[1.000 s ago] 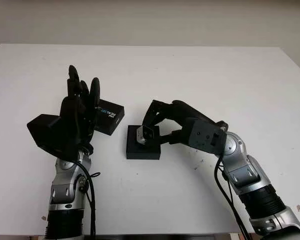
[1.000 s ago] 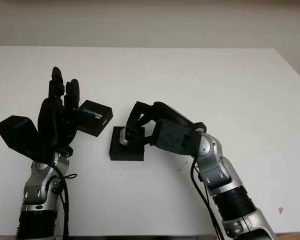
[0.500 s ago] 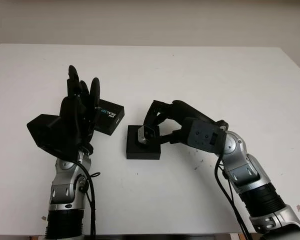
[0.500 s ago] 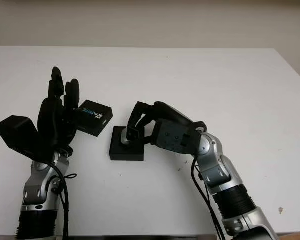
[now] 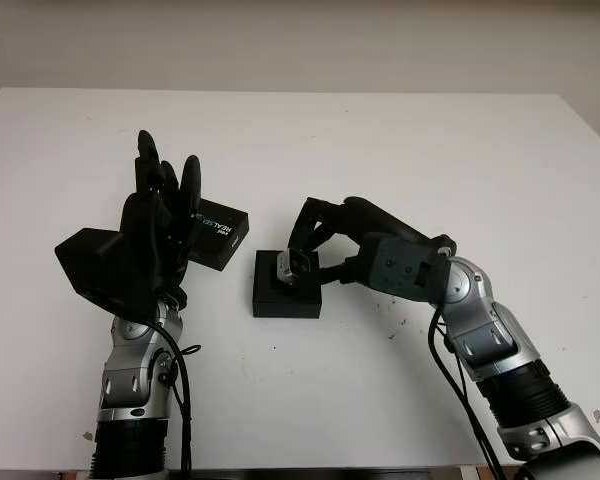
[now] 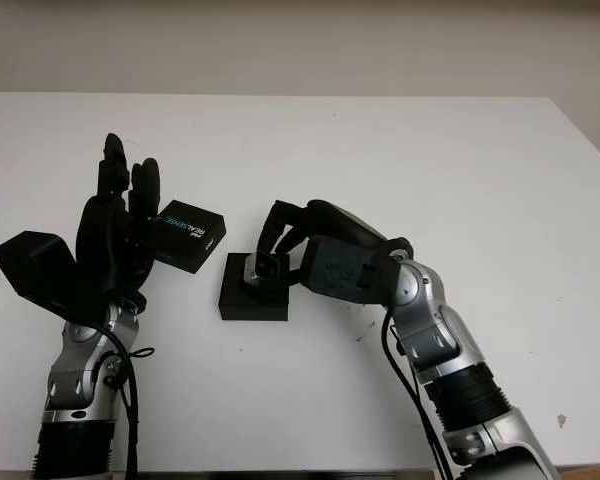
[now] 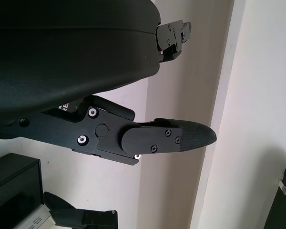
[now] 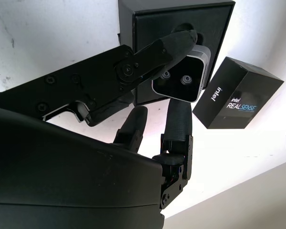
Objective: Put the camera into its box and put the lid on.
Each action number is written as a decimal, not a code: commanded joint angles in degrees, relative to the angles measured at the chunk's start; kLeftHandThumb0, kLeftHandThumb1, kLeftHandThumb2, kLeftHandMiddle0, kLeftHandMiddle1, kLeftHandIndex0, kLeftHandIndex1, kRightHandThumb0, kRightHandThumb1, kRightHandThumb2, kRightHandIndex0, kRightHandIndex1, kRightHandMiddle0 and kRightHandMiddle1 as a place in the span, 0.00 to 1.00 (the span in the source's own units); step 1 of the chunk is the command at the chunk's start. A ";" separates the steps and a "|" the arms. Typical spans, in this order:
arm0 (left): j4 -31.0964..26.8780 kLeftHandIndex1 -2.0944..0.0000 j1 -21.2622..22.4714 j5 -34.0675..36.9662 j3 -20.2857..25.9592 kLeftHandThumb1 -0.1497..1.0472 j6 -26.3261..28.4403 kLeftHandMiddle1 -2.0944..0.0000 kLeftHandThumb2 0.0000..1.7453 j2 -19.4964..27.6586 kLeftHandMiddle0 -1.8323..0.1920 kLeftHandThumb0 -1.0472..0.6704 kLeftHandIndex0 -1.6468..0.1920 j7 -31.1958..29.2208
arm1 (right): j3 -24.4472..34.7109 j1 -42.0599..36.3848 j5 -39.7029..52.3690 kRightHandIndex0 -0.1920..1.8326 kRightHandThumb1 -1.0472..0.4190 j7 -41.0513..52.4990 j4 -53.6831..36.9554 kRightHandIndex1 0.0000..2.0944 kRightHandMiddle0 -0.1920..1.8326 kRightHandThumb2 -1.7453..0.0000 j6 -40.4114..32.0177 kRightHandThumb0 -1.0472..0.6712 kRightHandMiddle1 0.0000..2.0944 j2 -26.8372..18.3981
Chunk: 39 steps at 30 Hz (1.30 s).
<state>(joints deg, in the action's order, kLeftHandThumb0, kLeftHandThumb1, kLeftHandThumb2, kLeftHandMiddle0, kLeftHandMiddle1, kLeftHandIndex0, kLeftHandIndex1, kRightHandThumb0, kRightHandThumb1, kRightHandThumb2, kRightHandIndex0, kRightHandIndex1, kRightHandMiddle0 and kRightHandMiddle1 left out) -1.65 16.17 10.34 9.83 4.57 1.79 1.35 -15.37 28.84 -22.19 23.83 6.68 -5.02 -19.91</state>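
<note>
A small silver camera (image 5: 295,265) is pinched in my right hand (image 5: 302,262), whose fingers are shut on it. The hand holds it over the open black box (image 5: 285,297) in the middle of the table. In the right wrist view the camera (image 8: 181,82) shows two lenses and sits in front of the box's dark recess (image 8: 214,28); I cannot tell whether it touches the insert. The black lid (image 5: 218,238), printed REALSENSE, lies just left of the box. My left hand (image 5: 162,215) is raised beside the lid, open and holding nothing.
The white table (image 5: 400,140) stretches wide behind and to the right of the box. A pale wall runs behind its far edge. Both forearms come in from the near edge, with cables hanging along them.
My right hand has shifted slightly to the right with the camera, still over the box. The left hand and the lid have not moved.
</note>
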 commanded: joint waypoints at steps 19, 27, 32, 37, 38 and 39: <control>-1.37 1.00 -0.38 -0.47 -0.62 1.00 -0.11 1.00 0.21 -0.48 1.00 0.24 1.00 0.42 | -2.09 0.63 -2.30 0.34 0.00 4.07 1.40 0.47 0.53 0.96 1.53 0.41 1.00 -2.78; -1.63 1.00 -0.46 -1.05 -1.08 1.00 -0.19 1.00 0.20 -0.99 1.00 0.23 1.00 0.93 | -4.02 -0.19 -8.10 0.29 0.00 1.95 -0.03 0.38 0.40 0.96 3.92 0.38 1.00 -4.62; -2.14 1.00 -0.59 -1.25 -1.48 1.00 -0.16 1.00 0.21 -1.53 1.00 0.23 1.00 1.17 | -5.37 -1.11 -12.38 0.26 0.04 0.58 -2.32 0.53 0.27 0.97 5.94 0.31 1.00 -6.42; -2.53 1.00 -0.79 -1.34 -1.75 1.00 -0.15 1.00 0.21 -1.86 1.00 0.24 1.00 1.18 | -6.58 -2.02 -17.62 0.26 0.06 -1.97 -3.61 0.23 0.03 0.97 10.06 0.26 0.98 -9.02; -2.59 1.00 -0.84 -1.46 -1.83 1.00 -0.23 1.00 0.22 -1.92 1.00 0.25 1.00 1.21 | -6.56 -2.21 -18.21 0.27 0.06 -2.17 -3.83 0.21 0.02 0.97 10.48 0.26 0.98 -9.35; -2.64 1.00 -0.87 -1.58 -1.92 1.00 -0.27 1.00 0.22 -2.00 1.00 0.25 1.00 1.26 | -6.46 -2.35 -18.56 0.26 0.06 -2.24 -3.96 0.19 0.01 0.97 10.79 0.26 0.97 -9.56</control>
<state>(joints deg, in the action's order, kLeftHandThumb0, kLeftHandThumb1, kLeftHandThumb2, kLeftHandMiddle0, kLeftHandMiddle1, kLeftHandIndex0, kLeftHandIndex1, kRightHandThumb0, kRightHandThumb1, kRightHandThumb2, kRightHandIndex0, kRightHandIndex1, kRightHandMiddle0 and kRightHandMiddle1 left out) -3.24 15.50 9.12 8.38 4.74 0.03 2.37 -21.98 27.67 -39.89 21.63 2.68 5.45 -27.44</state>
